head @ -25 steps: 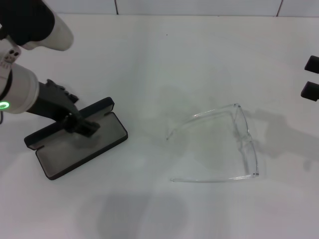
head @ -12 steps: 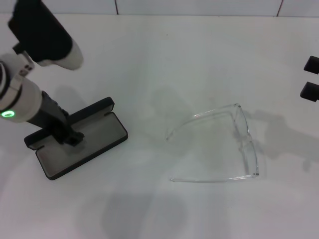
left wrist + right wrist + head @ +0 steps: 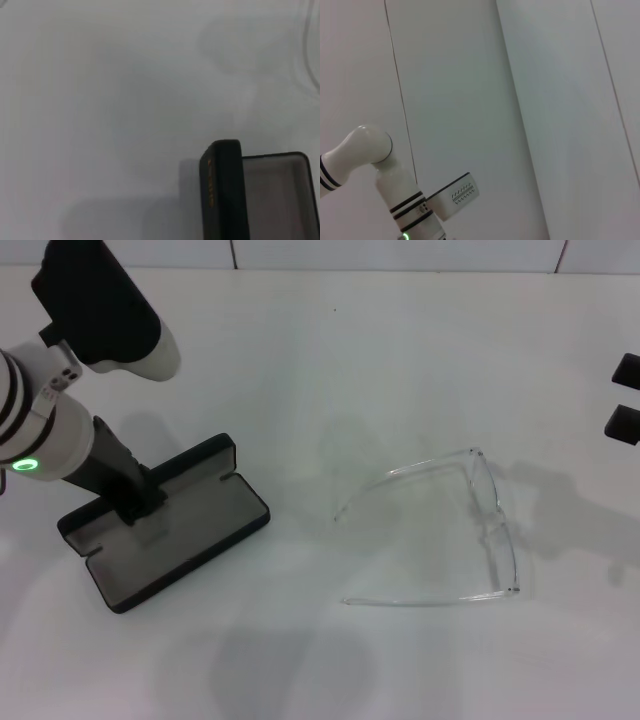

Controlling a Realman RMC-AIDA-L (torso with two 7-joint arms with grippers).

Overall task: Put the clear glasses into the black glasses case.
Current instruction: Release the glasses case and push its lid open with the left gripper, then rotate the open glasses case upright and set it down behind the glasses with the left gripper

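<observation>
- The clear glasses point(image 3: 470, 530) lie unfolded on the white table point(image 3: 320, 360), right of its centre, with both thin arms spread open towards the case. No displacement is seen against the two earlier head views.
- The black glasses case point(image 3: 170, 530) lies open near the table's left edge. Compared with one second ago, it has been shifted slightly towards the glasses and the near edge.
- The left gripper point(image 3: 135, 502) is set at the case's hinge line, between lid and tray. It has been drawn back along the case over the last second. Whether its fingers are apart or together cannot be told.
- The right gripper point(image 3: 625, 398) is held at the table's right edge, well apart from the glasses. Its fingers appear spread, with nothing between them.
- Judgement: the case stands open and ready; the glasses have not yet been picked up, so the main step remains.
- Materials, glasses: fully transparent, colourless plastic of wraparound shape, with only a faint outline visible. A slippery, light and somewhat flexible frame is to be expected.
- Materials, case: a hard, matt black shell of rounded-rectangle form, with a grey lining in the tray. Orange lettering is visible on the lid's outer face in the left wrist view point(image 3: 210, 180).
- Table: a smooth, plain white surface.
</observation>
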